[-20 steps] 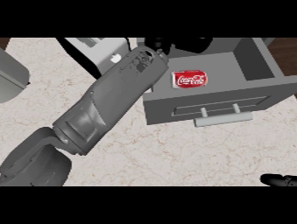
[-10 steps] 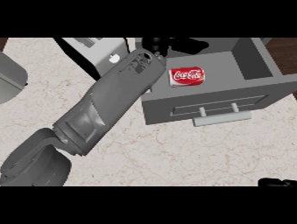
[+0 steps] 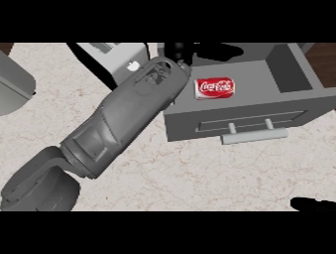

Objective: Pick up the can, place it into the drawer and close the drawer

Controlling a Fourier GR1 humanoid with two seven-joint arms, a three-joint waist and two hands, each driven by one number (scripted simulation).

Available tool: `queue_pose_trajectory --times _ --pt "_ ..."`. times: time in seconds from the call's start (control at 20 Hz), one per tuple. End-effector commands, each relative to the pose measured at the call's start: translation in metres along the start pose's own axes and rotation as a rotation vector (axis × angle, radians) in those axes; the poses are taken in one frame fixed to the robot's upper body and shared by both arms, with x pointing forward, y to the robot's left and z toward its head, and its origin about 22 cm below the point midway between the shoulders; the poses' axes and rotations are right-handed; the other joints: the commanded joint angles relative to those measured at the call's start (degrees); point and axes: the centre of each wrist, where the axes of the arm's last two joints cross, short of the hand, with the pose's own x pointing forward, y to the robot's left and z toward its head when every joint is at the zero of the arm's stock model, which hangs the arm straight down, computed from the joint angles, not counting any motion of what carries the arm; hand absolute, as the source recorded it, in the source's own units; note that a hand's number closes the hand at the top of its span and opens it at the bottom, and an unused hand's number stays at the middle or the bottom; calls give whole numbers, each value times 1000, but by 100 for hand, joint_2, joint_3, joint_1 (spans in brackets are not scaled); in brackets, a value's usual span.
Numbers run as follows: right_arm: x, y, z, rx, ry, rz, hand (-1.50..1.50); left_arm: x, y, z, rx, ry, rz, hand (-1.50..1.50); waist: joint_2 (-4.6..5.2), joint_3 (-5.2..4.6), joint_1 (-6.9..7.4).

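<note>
Can point(image 3: 215, 88) lying in open drawer point(image 3: 302, 74).

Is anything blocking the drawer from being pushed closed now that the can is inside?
The can lies in the open drawer. The left hand reaches over the drawer's back; nothing visible stands before its front handle.

My left hand point(image 3: 199, 50) is partly hidden behind my own forearm at the far side of the drawer point(image 3: 295, 74); I cannot tell its fingers. My right hand point(image 3: 322, 205) is cut off by the near right edge.
</note>
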Motion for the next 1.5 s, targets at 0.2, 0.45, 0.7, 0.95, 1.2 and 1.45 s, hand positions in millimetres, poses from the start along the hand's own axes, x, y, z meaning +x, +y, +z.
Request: queue_pose_trajectory --times 0.2,0.45,0.7,0.95,1.2,1.45 --pt "7 12 -12 83 -75 234 -150 14 -1 -1 23 -25 99 -150 -20 -2 180" --pt "2 25 -14 128 -74 432 -150 31 -6 -2 38 -32 91 -150 -71 -1 315" --pt "-12 45 -26 174 -50 619 -150 31 -5 -2 12 -32 93 -150 -125 -7 566" --pt "-35 83 -39 201 -21 729 -150 32 -7 2 19 -25 94 -150 -158 -9 719" --pt "-84 102 -33 181 11 766 -150 31 29 -16 55 -9 81 -150 -171 -3 776" --pt "-108 106 -41 131 22 776 -150 30 37 -1 34 -6 82 -150 -208 -6 811"
